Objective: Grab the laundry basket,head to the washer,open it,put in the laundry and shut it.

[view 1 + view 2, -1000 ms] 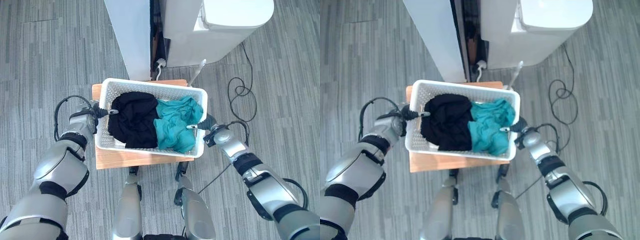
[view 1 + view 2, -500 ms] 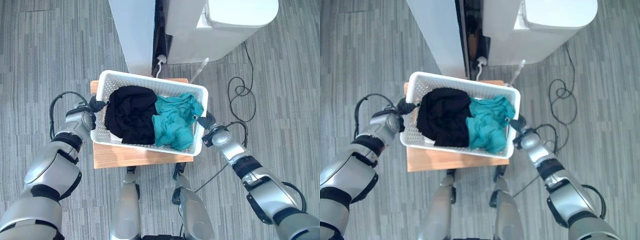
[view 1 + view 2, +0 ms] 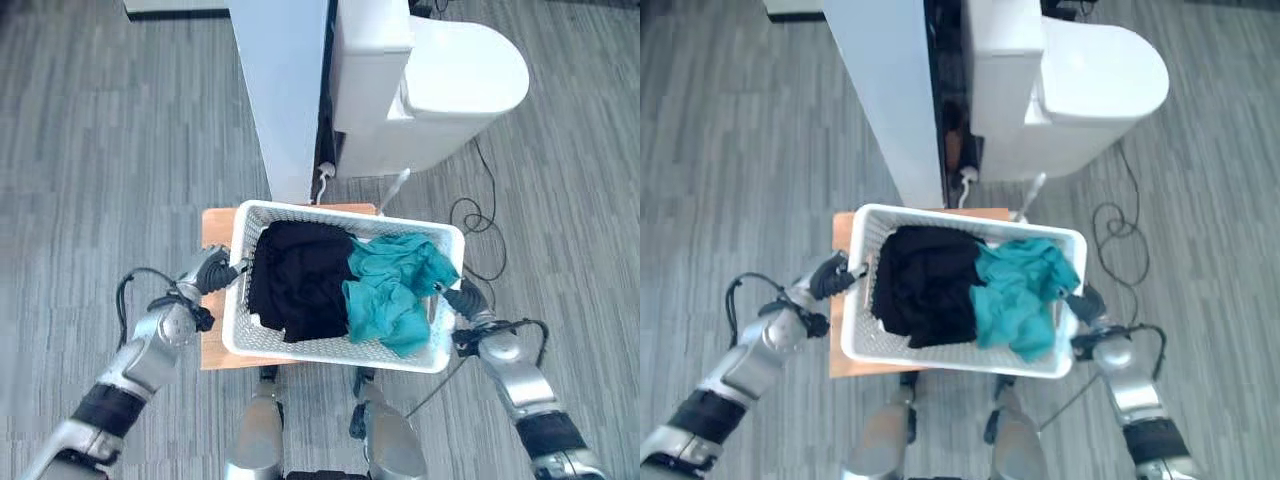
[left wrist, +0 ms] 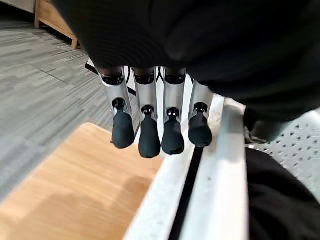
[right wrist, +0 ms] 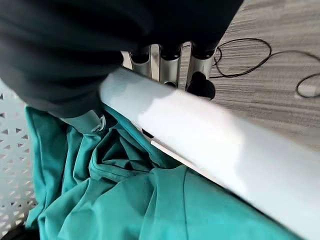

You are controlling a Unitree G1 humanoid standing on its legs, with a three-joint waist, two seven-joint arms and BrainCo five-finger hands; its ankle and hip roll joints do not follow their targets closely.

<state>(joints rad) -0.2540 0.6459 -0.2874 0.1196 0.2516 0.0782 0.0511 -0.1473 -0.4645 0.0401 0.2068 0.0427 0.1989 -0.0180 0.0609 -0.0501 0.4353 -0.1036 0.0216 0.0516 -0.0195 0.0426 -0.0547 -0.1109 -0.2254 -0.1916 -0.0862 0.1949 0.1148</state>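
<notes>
The white perforated plastic laundry basket [image 3: 335,350], holding black [image 3: 300,290] and teal garments [image 3: 395,295], hangs over the low wooden table [image 3: 213,235]. Left hand [image 3: 212,270] and right hand [image 3: 462,300] curl around its end rims.

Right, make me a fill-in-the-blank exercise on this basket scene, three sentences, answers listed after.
1. The white laundry basket holds a black garment and a ____ garment.
2. Under the basket stands a small ____ table.
3. The left hand and the right hand are at opposite ____ of the basket.

Missing words: teal; wooden; ends
</notes>
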